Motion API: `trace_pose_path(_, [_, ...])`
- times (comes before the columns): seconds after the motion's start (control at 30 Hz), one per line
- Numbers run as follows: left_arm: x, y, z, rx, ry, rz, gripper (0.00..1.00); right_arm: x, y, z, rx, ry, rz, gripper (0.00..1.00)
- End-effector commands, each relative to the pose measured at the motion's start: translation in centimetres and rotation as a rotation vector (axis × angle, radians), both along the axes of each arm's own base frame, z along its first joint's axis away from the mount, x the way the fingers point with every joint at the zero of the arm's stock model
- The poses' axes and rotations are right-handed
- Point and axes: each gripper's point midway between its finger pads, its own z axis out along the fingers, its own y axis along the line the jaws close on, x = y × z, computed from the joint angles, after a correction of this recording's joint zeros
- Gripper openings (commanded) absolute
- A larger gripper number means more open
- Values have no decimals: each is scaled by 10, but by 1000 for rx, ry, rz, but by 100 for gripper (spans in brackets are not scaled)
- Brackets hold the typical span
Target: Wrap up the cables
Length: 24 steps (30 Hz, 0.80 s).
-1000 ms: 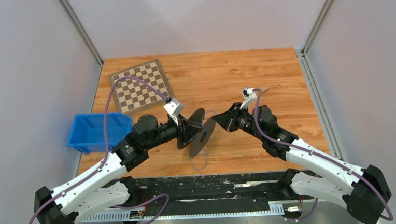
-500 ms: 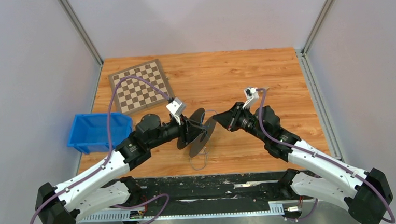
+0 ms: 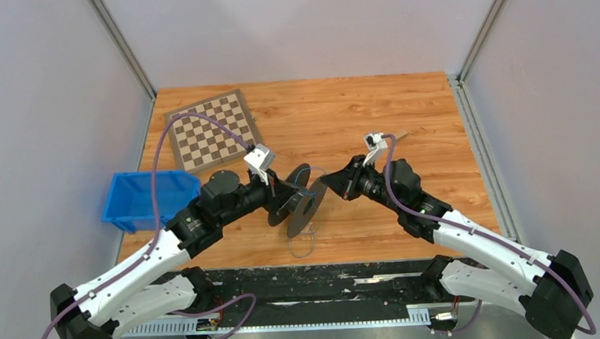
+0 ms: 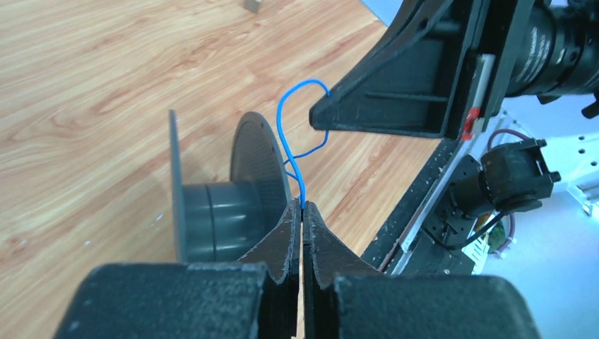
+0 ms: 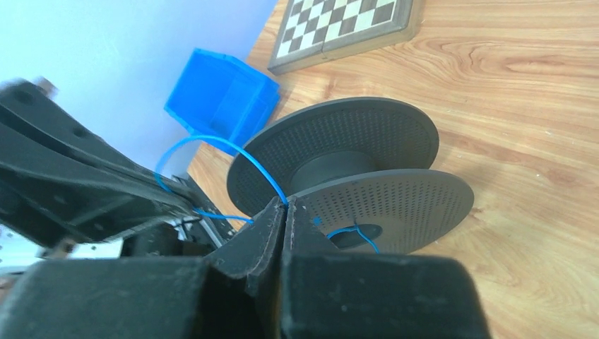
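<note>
The thin blue cable (image 4: 278, 117) runs in a short arc between my two grippers. My left gripper (image 4: 302, 209) is shut on one part of it, just in front of the dark grey two-disc spool (image 4: 212, 208). My right gripper (image 5: 285, 205) is shut on another part of the cable (image 5: 212, 140), right beside the spool (image 5: 353, 159). A further bit of cable lies in the spool's hub hole. In the top view the left gripper (image 3: 292, 195) and right gripper (image 3: 327, 182) face each other across the tilted spool (image 3: 305, 204), with a loose cable loop (image 3: 303, 253) on the table below.
A blue bin (image 3: 145, 197) stands at the table's left edge, behind the left arm. A chessboard (image 3: 213, 130) lies at the back left. The wooden table (image 3: 403, 108) has grey walls around it, and a black rail runs along its near edge.
Both grippers shifted slightly right, then back left, the left wrist ending a little further back. The right stayed shut and the left has just closed on the cable beside the spool.
</note>
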Motion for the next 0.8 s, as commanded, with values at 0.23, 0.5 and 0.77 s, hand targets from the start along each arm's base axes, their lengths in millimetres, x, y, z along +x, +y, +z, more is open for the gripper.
trace_pose_path(0.23, [-12,63,3,366,193,155,0,6,20,15,-193,-248,181,0])
trace_pose_path(0.5, [-25,74,-30,556,325,115,0,6,23,6,-245,-276,216,0])
trace_pose_path(0.77, [8,68,-44,562,232,208,7,5,23,-2,-273,-267,234,0])
